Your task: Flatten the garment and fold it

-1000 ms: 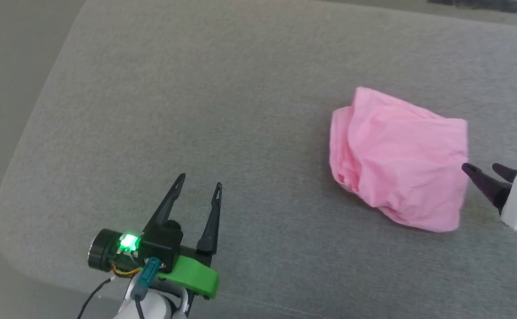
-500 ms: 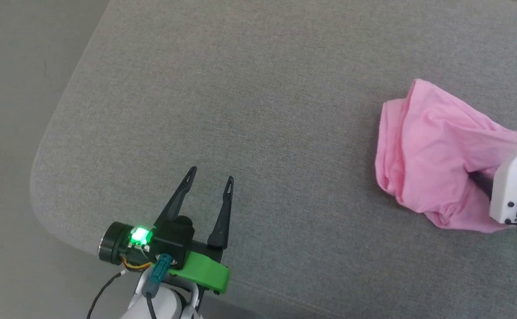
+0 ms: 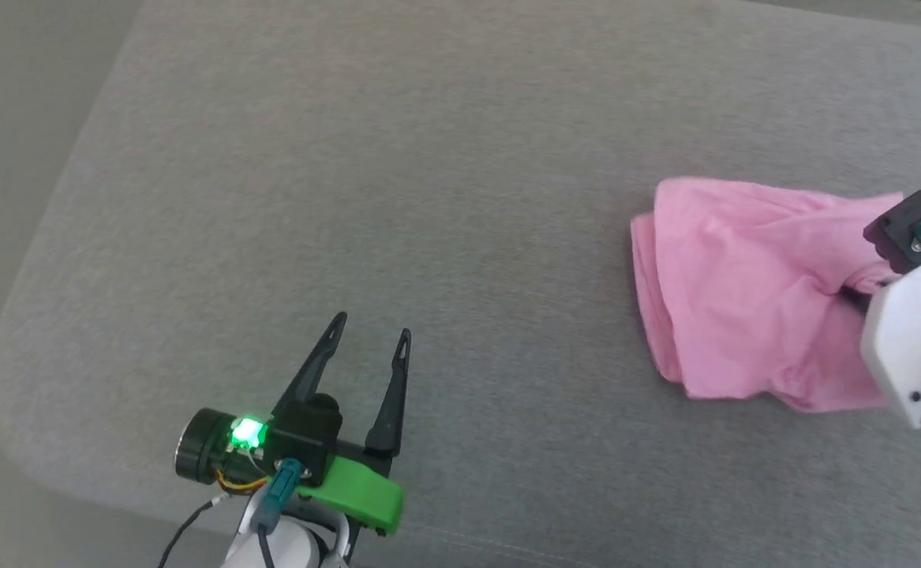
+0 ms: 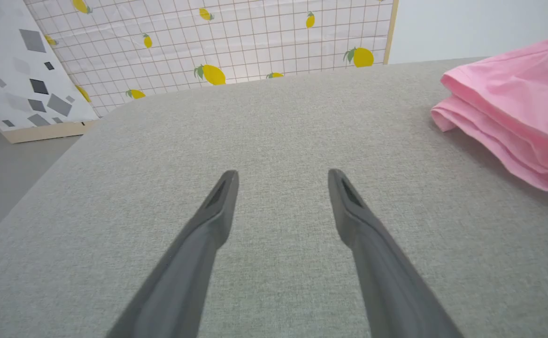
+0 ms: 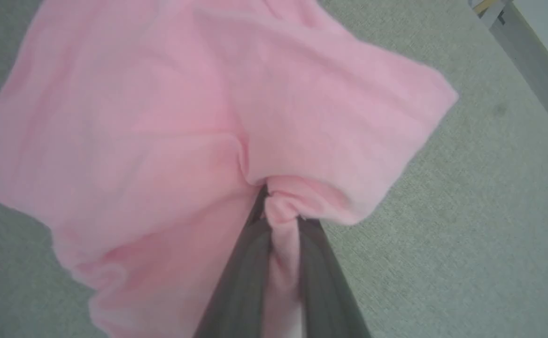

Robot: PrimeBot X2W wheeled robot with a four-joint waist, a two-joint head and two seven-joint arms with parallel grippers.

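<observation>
Two grippers over grey pad [image 3: 428, 158]. Bunched garment [image 3: 736, 300] at pad's right side, one fold clamped tight in right gripper [image 5: 278, 213]. Empty left gripper [image 3: 371, 327], jaws spread wide, near pad's front-left corner, well apart from garment.

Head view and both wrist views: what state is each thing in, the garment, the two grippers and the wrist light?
garment: bunched in layers, not flat, one fold pinched by the right gripper.
right gripper: shut on the garment, fabric squeezed between its fingers.
left gripper: open, empty, over the grey surface, apart from the garment.
green light: lit.
</observation>
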